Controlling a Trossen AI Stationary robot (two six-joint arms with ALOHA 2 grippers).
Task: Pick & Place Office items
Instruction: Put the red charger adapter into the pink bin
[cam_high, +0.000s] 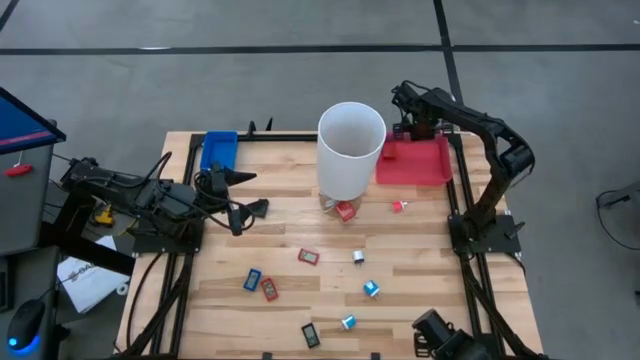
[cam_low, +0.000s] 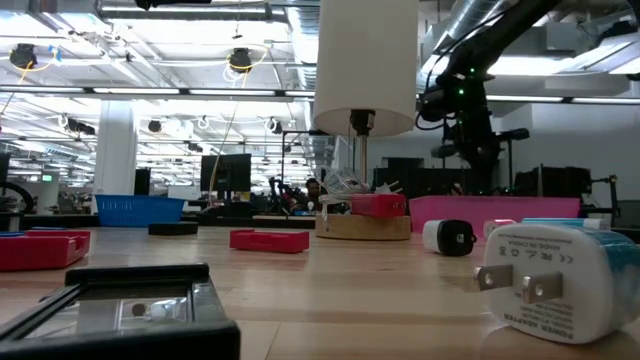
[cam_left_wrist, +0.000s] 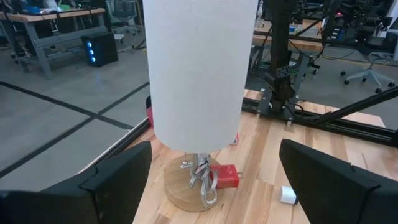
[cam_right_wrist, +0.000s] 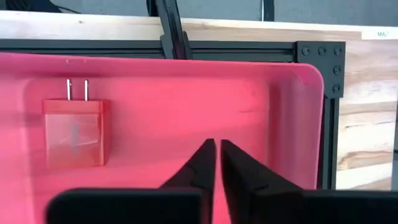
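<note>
As the two arms work opposite ends of the wooden table (cam_high: 420, 250), the left gripper (cam_high: 250, 210) hangs at the table's nine o'clock side, fingers (cam_left_wrist: 118, 180) spread wide apart and grasping nothing, facing the white cylinder (cam_high: 351, 150). A blue tray (cam_high: 217, 150) sits at the ten o'clock corner. Scattered across the near half of the table are the office items: a blue rectangle (cam_high: 252, 279) touching or just beside a red rectangle (cam_high: 269, 289) at seven o'clock, another red rectangle (cam_high: 308, 256) toward centre, and a black rectangle (cam_high: 311, 335) near the six o'clock edge. A red cube-like piece (cam_high: 346, 210) lies against the cylinder's wooden base (cam_left_wrist: 186, 193), at its five o'clock in the high view. Further right, a small white-and-dark piece (cam_high: 358, 257), a blue-white piece (cam_high: 371, 289) and a second blue-white piece (cam_high: 349, 322) sit well apart; a small red bit (cam_high: 398, 206) rests just below the red tray (cam_high: 440, 165). The right gripper (cam_right_wrist: 216, 163) hovers over that tray at two o'clock, fingers clenched together on nothing, a red plug-shaped piece (cam_right_wrist: 75, 130) lying in the tray beside it.
</note>
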